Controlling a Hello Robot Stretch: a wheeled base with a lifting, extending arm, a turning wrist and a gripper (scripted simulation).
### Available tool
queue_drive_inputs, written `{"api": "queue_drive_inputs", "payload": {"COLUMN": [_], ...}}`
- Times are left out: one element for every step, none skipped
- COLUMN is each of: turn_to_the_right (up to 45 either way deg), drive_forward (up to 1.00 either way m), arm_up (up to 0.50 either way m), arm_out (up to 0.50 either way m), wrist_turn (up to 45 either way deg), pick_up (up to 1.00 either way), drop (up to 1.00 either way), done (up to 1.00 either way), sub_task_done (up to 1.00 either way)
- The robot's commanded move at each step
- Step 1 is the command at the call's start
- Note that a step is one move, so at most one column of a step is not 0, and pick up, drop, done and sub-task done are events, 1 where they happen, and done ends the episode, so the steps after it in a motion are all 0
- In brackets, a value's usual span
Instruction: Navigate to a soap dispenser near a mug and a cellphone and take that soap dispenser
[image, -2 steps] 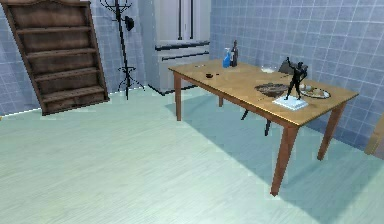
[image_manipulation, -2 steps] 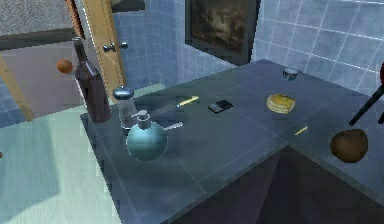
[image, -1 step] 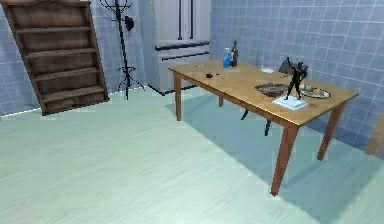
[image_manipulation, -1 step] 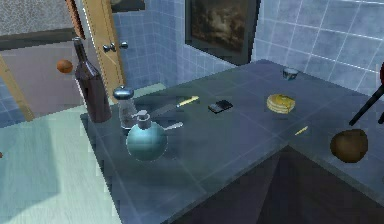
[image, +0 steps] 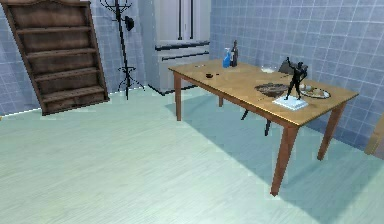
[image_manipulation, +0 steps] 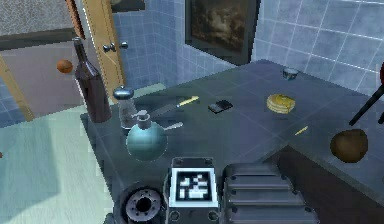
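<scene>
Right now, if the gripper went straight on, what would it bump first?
Probably the round teal bottle just beyond the gripper on the dark counter, though depth is hard to judge.

I see the forward view lit brightly and evenly, the table (image: 240, 85) laying a soft grey shadow on the pale floor (image: 100, 170) beneath it. The shelf (image: 60, 55) leans at that view's left edge only through the lens. The arm side view reads dimmer to me: the counter (image_manipulation: 250, 110) is dark, with a faint sheen on the round flask (image_manipulation: 145, 140).
</scene>
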Motion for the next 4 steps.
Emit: {"api": "queue_drive_inputs", "payload": {"turn_to_the_right": [0.0, 0.0, 0.0, 0.0], "drive_forward": [0.00, 0.00, 0.00, 0.00], "arm_up": [0.00, 0.00, 0.00, 0.00], "arm_out": [0.16, 0.00, 0.00, 0.00], "wrist_turn": [0.0, 45.0, 45.0, 45.0], "pick_up": [0.00, 0.00, 0.00, 0.00], "drop": [0.00, 0.00, 0.00, 0.00], "done": [0.00, 0.00, 0.00, 0.00], "sub_task_done": [0.00, 0.00, 0.00, 0.00]}}
